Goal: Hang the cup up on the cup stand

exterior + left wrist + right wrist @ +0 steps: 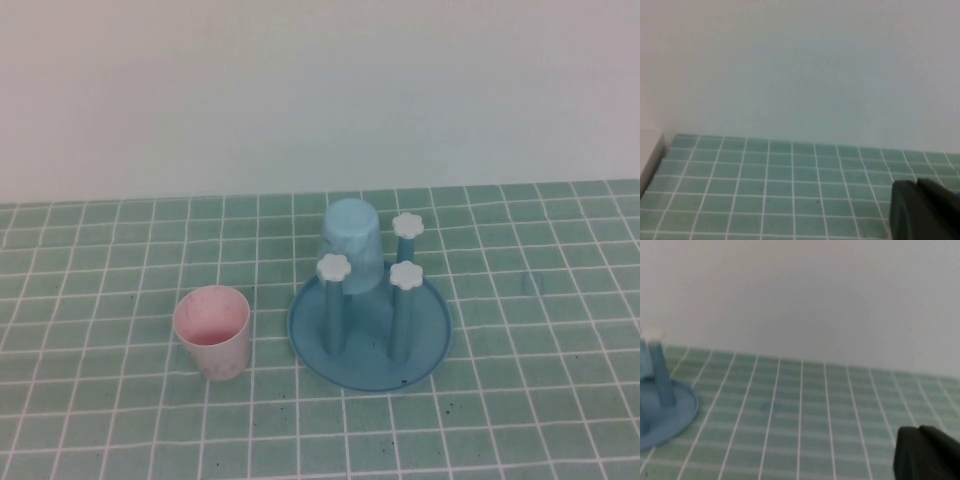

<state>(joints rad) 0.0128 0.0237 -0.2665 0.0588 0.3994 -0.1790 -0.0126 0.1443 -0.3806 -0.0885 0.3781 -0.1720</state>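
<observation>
Standing cup: pink cup (212, 331) upright on green tiled table (520, 400), mouth up, just left of the stand, not touching it
cup stand: blue cup stand (369, 325) mid-table; three white-knobbed pegs bare
blue cup: light blue cup (352, 244) upside down on the stand's rear left peg
left gripper: left gripper (925, 212) fingers together, holding nothing, high over bare tiles
right gripper: right gripper (927, 455) fingers together, holding nothing, to the stand's right, well apart
</observation>
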